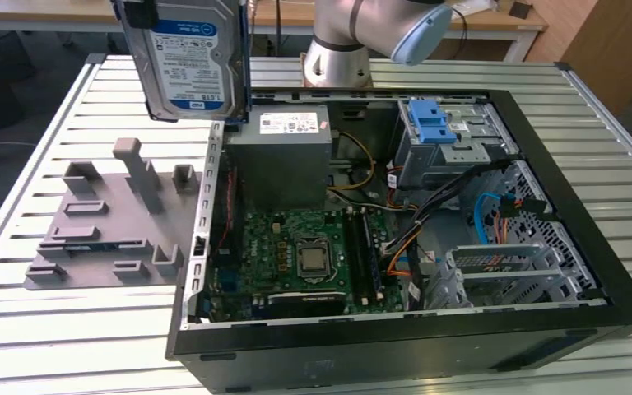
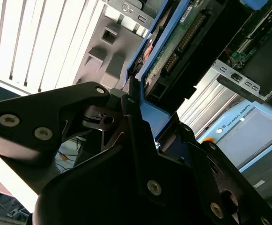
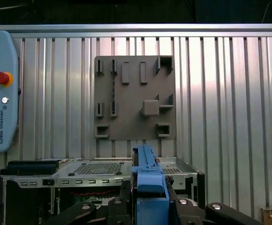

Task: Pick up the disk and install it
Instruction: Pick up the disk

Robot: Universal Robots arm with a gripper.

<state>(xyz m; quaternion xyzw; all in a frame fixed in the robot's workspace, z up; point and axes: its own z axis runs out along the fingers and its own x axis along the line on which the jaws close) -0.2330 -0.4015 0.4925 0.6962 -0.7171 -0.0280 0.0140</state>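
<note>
One disk (image 1: pixel 190 62) is being gripped by its blue rails in the part-open gripper (image 3: pixel 149 187), long axis upright, high above the open case (image 1: pixel 404 350). The drive cage (image 1: pixel 448 140) is judged well apart, toward the exterior view's right.

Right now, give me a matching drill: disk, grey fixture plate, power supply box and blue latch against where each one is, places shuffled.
Things:
1. disk
2. grey fixture plate
3. power supply box
4. blue latch

Places:
A. flat on the slatted table, outside the case
B. inside the case, far corner on the exterior view's left
C. in the air, clamped in the gripper
D. on the drive cage, inside the case

Pairs: 1-C, 2-A, 3-B, 4-D
</note>
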